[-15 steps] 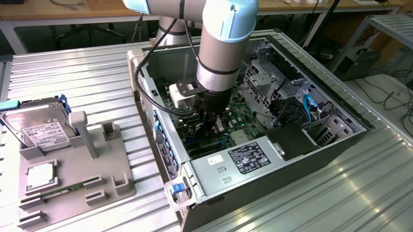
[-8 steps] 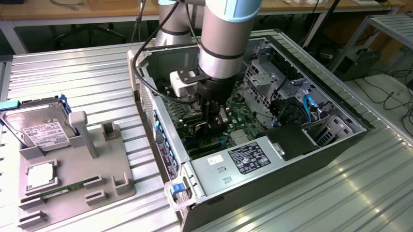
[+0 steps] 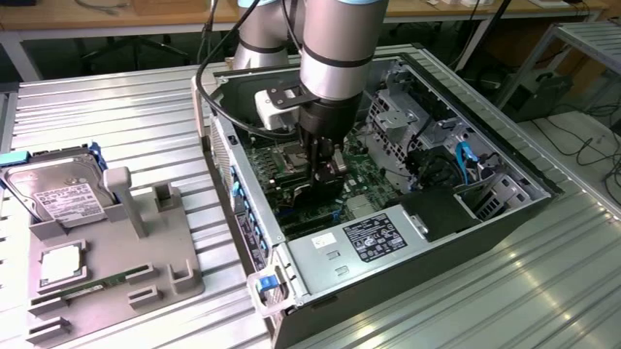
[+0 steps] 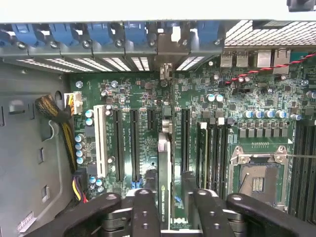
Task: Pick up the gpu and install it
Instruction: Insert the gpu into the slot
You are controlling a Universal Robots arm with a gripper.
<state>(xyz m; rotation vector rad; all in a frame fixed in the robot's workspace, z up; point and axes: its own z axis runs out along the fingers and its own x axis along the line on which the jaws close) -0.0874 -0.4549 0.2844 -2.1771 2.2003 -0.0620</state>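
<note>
Insertion step: the gripper point(image 4: 169, 207), part-open around the gpu point(image 4: 164, 182) standing in its slot, was about to close.

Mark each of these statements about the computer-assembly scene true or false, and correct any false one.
1. The tool grips the gpu edge-on above the motherboard. False: the gpu stands in its slot, between the part-open fingers.
2. The hard drive lies inside the computer case. False: it stands in the grey holder beside the case.
3. The processor socket is empty. True.
4. The case is closed. False: its side is open.
</note>
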